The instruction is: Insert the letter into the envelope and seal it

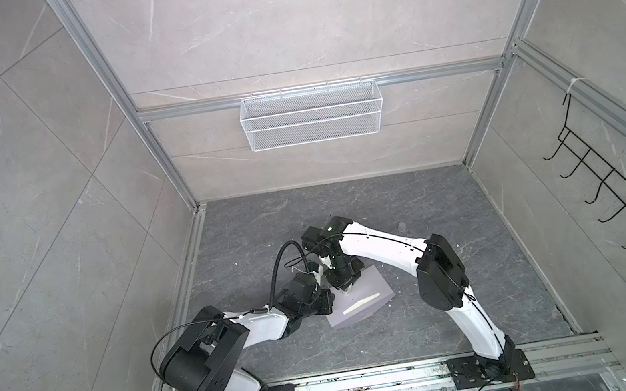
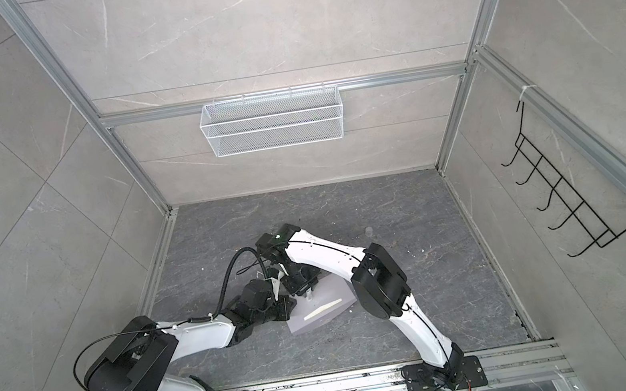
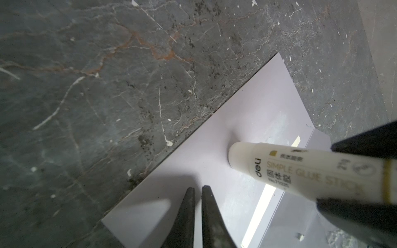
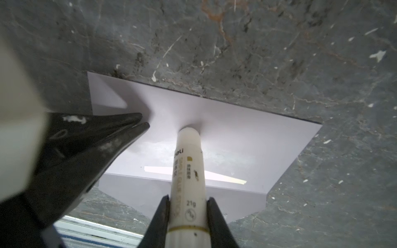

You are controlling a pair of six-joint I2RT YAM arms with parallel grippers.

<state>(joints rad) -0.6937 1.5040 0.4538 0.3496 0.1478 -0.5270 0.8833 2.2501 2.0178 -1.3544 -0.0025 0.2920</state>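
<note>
The pale lavender-grey envelope (image 1: 371,288) (image 2: 326,295) (image 3: 214,163) (image 4: 247,146) lies flat on the dark floor, its flap (image 4: 182,199) open toward the arm bases. The letter shows only as a narrow cream strip (image 1: 361,304) (image 4: 223,177) at the envelope's mouth. My right gripper (image 4: 188,198) (image 1: 343,282) is shut on a white glue stick (image 4: 188,171) (image 3: 300,169), whose tip presses on the envelope's body beyond the mouth. My left gripper (image 3: 198,189) (image 1: 329,303) is shut and holds nothing; its fingertips (image 4: 139,120) rest on the envelope near one corner.
A white wire basket (image 1: 311,115) hangs on the back wall and a black hook rack (image 1: 614,193) on the right wall. A small clear object (image 1: 402,226) sits on the floor behind the right arm. Aluminium rails (image 1: 372,381) run along the front edge.
</note>
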